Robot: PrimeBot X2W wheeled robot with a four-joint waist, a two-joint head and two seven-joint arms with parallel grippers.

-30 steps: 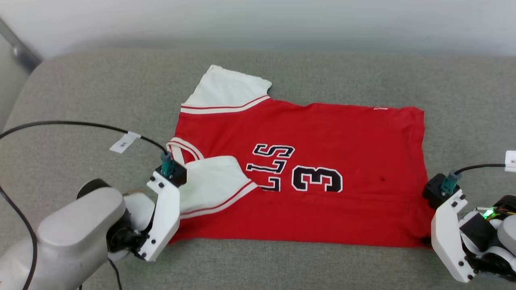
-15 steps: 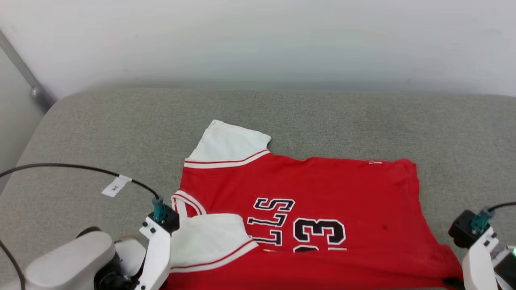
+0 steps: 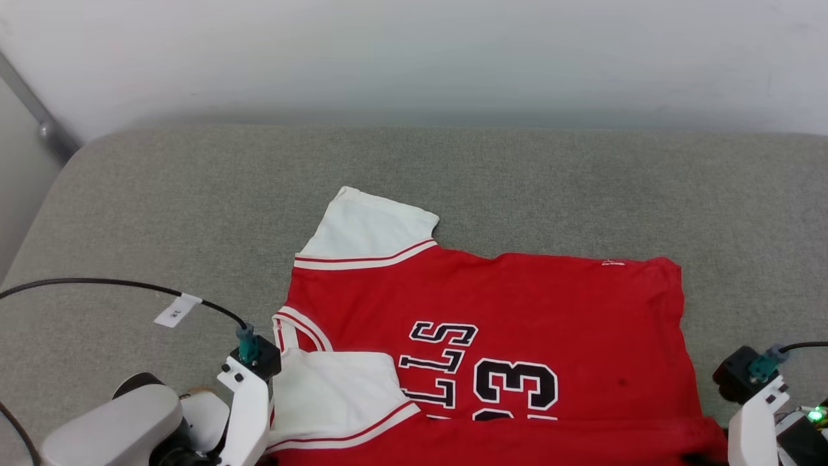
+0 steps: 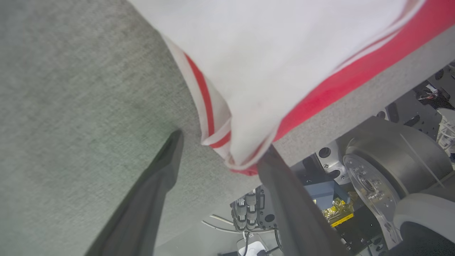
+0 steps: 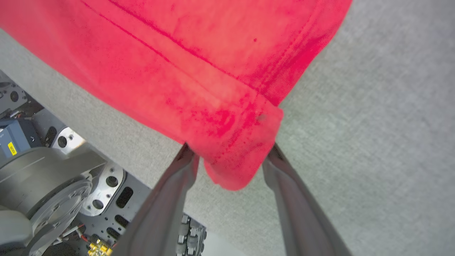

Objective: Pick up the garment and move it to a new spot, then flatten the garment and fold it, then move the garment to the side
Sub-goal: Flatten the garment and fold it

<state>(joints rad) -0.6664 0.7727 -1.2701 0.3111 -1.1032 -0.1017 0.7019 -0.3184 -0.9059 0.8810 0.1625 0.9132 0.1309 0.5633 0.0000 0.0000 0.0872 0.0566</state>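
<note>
Head view: looking down on a grey upholstered cushion (image 3: 162, 213) set against a pale wall (image 3: 414, 52). Showing the garment (image 3: 550, 310), a red jersey shirt, lying flat on the cushion's near half, collar toward the robot's left and hem toward its right. Displaying black, white-edged letters "LLS" and a "3", with the bottom edge cutting off the lowest part. Spreading one white striped sleeve (image 3: 369, 230) toward the wall and folding the other sleeve (image 3: 330, 395) over the chest. Flanking the shirt with a white wrist bracket (image 3: 249, 404) just beside the collar and a second bracket (image 3: 753, 421) near the hem corner. Trailing a black cable (image 3: 97, 283) with a white tag (image 3: 176, 310) from the left bracket.

Left wrist view: showing the left gripper (image 4: 222, 141) released, its dark fingers (image 4: 156, 185) standing wide apart. Holding nothing. Lying between them at the cushion's front edge, a white, red-striped corner of the shirt, touching the finger on this view's right.

Right wrist view: showing the right gripper (image 5: 230, 147) released as well, fingers spread. Drooping between the fingertips near the cushion's front edge, a red hem corner, brushing both without being pinched.
</note>
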